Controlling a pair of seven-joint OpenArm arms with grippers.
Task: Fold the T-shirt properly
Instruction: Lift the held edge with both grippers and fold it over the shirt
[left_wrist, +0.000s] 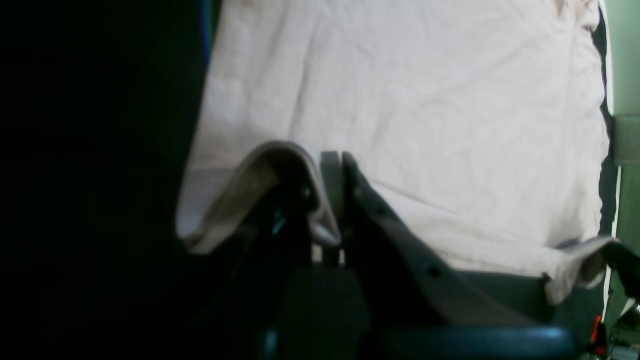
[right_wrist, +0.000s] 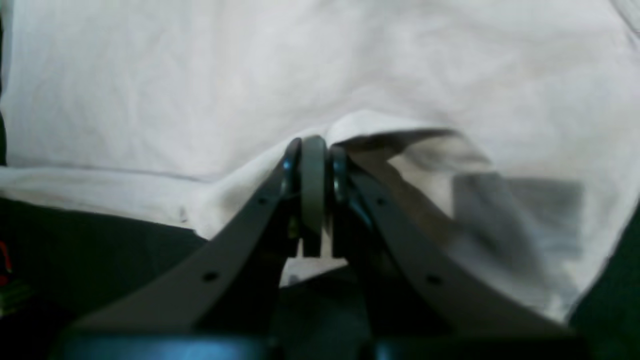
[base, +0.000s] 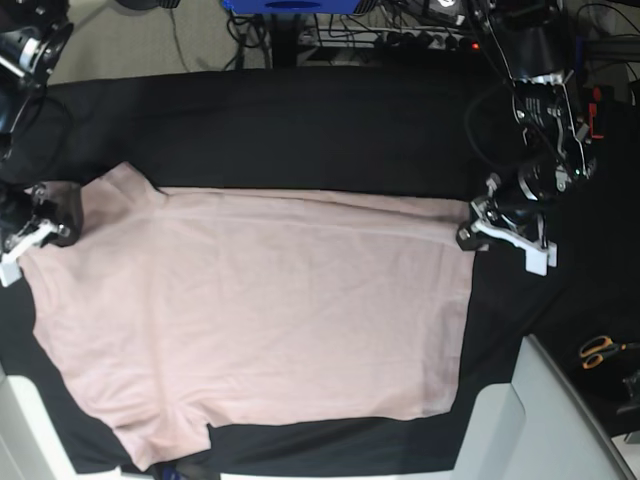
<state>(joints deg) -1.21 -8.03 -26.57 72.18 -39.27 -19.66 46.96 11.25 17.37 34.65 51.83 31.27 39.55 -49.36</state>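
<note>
Here is the T-shirt (base: 260, 310), pale pink and spread nearly flat over the black cloth (base: 300, 130) that covers the table, filling the middle of the base view from nine o'clock across to three o'clock. A sleeve (base: 165, 435) sticks out near seven o'clock, and another sleeve reaches toward ten o'clock.

Over at three o'clock in the base view sits the left gripper (base: 468, 238), right on the shirt's upper right corner. Its wrist camera tells the story: the left gripper (left_wrist: 332, 195) is clamped tight, jaws pressed together on a lifted fold of fabric, the hem curling up and over the fingertips (left_wrist: 350, 170) at the centre of that picture, while the rest of the T-shirt (left_wrist: 425, 100) stretches away toward twelve o'clock.

Now the other side. The right gripper (base: 45, 232) is at nine o'clock in the base view, at the shirt's far left edge beside the sleeve. Through its own camera, the right gripper (right_wrist: 314, 170) is pinched closed on a raised ridge of cloth, fingers (right_wrist: 290, 165) meeting at the centre, with the T-shirt (right_wrist: 200, 75) lying smooth beyond at twelve o'clock and a loose flap drooping toward four o'clock.

A pair of orange-handled scissors (base: 600, 350) lies well apart, at four o'clock.
</note>
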